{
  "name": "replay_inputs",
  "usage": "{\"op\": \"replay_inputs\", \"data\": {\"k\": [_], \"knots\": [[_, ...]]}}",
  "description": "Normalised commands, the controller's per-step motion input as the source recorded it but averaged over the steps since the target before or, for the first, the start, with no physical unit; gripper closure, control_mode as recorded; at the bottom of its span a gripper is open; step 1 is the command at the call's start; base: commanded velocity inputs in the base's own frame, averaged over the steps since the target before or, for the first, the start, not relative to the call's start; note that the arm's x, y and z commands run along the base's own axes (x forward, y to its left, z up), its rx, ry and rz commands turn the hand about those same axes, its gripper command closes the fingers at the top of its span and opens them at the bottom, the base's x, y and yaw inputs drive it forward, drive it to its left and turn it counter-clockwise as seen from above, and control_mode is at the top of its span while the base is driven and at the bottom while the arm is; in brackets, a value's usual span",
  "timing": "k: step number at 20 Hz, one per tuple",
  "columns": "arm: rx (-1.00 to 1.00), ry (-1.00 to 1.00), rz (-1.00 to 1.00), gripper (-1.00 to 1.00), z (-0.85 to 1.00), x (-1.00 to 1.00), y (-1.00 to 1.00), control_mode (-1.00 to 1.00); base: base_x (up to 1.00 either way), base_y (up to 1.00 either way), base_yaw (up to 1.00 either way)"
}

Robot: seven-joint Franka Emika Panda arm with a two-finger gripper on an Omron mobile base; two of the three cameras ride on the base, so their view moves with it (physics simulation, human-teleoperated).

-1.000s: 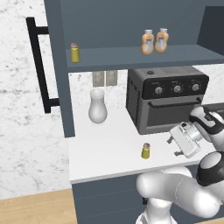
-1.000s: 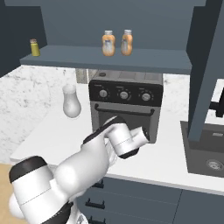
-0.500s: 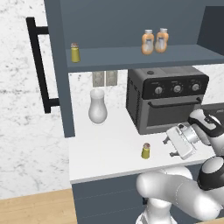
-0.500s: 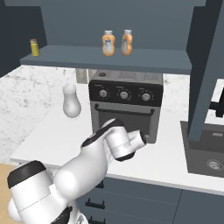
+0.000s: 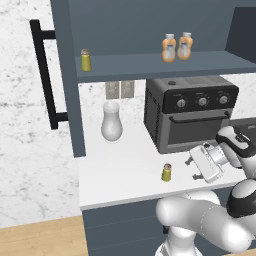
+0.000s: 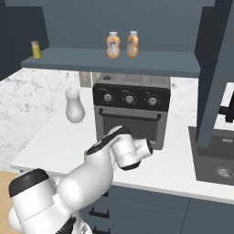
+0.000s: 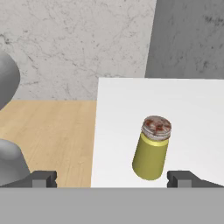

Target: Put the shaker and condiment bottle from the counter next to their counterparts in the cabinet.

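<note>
Approach to the remaining item. Both condiment bottles (image 5: 176,47) already stand side by side on the cabinet (image 5: 150,65) shelf; the shaker (image 5: 167,172) stands upright near the front edge of the counter (image 5: 120,175). The gripper (image 7: 111,178), fingers spread wide and empty, faces it from just beside. The next move calls for advancing until the fingers bracket the shaker's body, then closing.

The white arm rises from the base and bends forward at a dark elbow joint. Its wrist is turned to the left side, low and near the front. The gripper (image 5: 192,167) points to the left, and its two small dark fingertips (image 7: 43,177) stand wide apart. Nothing is held between them.
</note>
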Motion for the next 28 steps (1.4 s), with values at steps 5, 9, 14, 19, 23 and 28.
{"op": "replay_inputs", "data": {"k": [5,9,14,19,23,28], "knots": [[0.00,0.00,0.00,-1.00,0.00,0.24,0.27,-1.00,0.00,0.00,0.00],[0.00,0.00,0.00,-1.00,-0.06,0.27,0.30,-1.00,0.00,0.00,0.00],[0.00,0.00,0.00,-1.00,-0.01,0.07,0.13,-1.00,0.00,0.00,0.00],[0.00,0.00,0.00,-1.00,-0.02,0.00,0.05,-1.00,0.00,0.00,0.00],[0.00,0.00,0.00,-1.00,-0.26,0.13,0.12,-1.00,0.00,0.00,0.00],[0.00,-0.01,0.00,-1.00,-0.42,0.15,0.00,-1.00,0.00,0.00,0.00]]}}
